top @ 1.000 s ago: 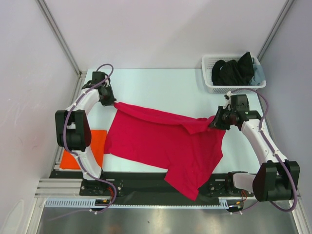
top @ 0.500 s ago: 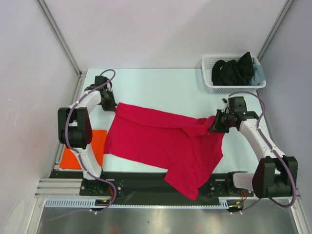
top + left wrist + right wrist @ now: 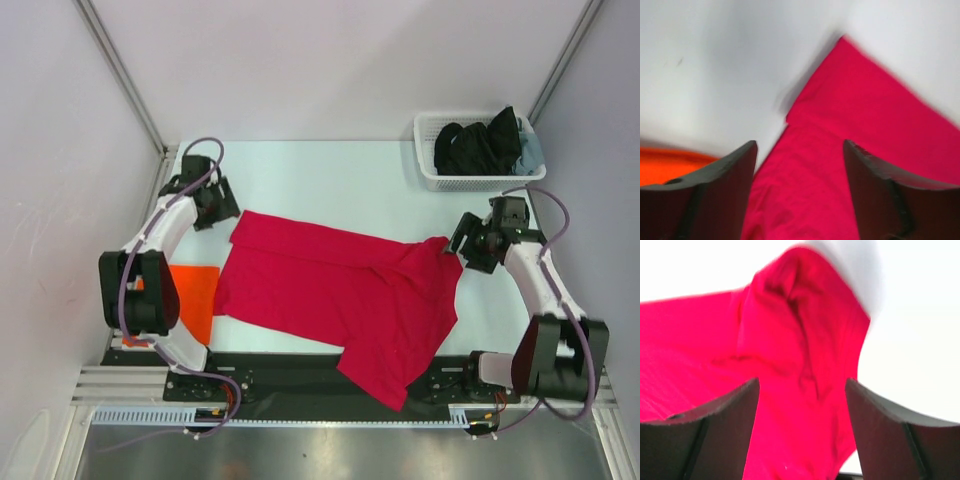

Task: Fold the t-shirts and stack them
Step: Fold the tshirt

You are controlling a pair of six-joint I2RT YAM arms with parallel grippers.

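The crimson red t-shirt [image 3: 340,295] lies spread across the table, one sleeve hanging over the near edge. A folded bright orange t-shirt [image 3: 190,295] lies at the left, partly hidden by the left arm. My left gripper [image 3: 226,208] hangs just off the red shirt's far left corner, its jaws open and empty; the left wrist view shows red cloth [image 3: 840,150] below them and orange cloth [image 3: 670,162] at the left. At the shirt's bunched right corner my right gripper [image 3: 462,246] stands open, with rumpled red cloth [image 3: 795,350] beneath it.
A white lattice basket [image 3: 432,172] holding dark clothes stands at the far right corner. Metal frame posts and grey walls close in both sides. A black rail [image 3: 300,370] runs along the near edge between the arm bases.
Both grippers were shut on the red shirt's far corners and have now opened and let go. The cloth has settled on the table, and both grippers have drawn outward from it.
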